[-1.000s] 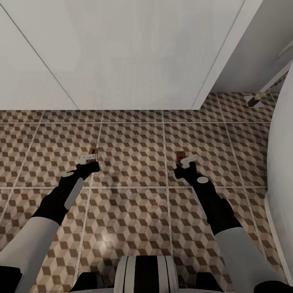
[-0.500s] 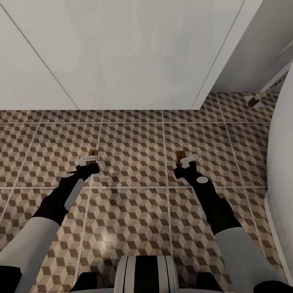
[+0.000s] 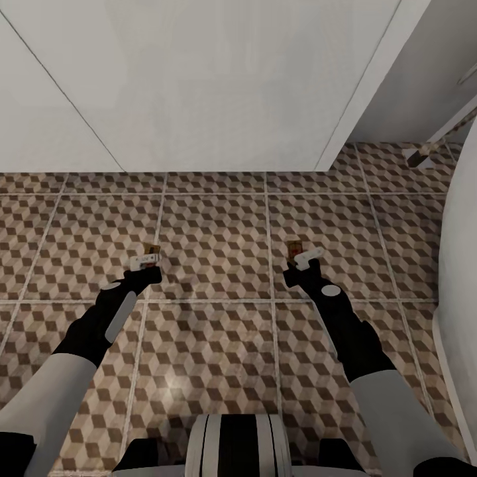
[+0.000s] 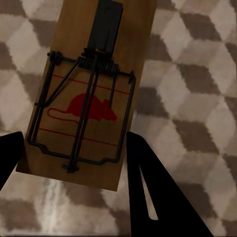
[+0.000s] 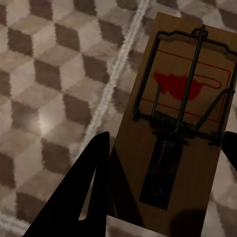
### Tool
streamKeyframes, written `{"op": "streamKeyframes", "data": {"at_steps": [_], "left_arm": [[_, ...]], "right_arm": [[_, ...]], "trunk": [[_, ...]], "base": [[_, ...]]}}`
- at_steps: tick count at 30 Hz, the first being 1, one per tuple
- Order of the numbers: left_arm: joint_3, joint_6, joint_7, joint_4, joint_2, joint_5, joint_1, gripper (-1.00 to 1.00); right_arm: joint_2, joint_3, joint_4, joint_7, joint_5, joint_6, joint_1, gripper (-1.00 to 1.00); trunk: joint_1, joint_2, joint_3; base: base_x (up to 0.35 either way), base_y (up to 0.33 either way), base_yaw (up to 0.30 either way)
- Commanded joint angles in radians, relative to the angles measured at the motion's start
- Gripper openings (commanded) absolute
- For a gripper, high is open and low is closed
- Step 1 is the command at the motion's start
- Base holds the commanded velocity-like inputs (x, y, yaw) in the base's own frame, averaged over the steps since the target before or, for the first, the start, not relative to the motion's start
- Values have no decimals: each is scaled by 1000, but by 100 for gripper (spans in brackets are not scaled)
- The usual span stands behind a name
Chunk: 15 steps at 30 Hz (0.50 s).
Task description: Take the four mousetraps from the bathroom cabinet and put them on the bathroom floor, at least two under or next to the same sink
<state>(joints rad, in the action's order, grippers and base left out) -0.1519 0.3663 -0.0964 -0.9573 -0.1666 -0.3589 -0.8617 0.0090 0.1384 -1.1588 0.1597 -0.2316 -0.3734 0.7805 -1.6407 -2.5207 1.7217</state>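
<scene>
Two mousetraps are in my grippers, low over the bathroom floor (image 3: 212, 225) with its cube-pattern tiles. My left gripper (image 3: 145, 262) is shut on one mousetrap (image 3: 152, 250). In the left wrist view this mousetrap (image 4: 84, 94) is a brown board with a red mouse print and a dark wire bar, held between the black fingers (image 4: 145, 192) of the left gripper (image 4: 74, 165). My right gripper (image 3: 303, 257) is shut on a second mousetrap (image 3: 295, 249). The right wrist view shows that mousetrap (image 5: 182, 123) in the right gripper (image 5: 163, 173). The cabinet is in view ahead.
The large white cabinet stands ahead, its lower edge meeting the tiles. I cannot tell whether it belongs to the sink. A white curved body (image 3: 462, 265) borders the right side. A small grey object (image 3: 419, 158) lies at the far right.
The whole picture has shifted slightly, so the camera moved. Both grippers still hold their mousetraps.
</scene>
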Motion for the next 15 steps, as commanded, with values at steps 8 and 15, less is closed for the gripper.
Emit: {"op": "streamKeyframes", "data": {"at_steps": [8,15], "left_arm": [[-5,3,-8,-8,-1,-9,0,-100],[-5,3,-8,-9,-1,-9,0,-100]], "right_arm": [[0,0,-21,8,-9,-7,0,-100],[0,0,-29,8,-9,-7,0,-100]], "trunk": [[-3,-2,33],[-5,-3,52]], "base": [[0,0,0],[0,0,0]]}}
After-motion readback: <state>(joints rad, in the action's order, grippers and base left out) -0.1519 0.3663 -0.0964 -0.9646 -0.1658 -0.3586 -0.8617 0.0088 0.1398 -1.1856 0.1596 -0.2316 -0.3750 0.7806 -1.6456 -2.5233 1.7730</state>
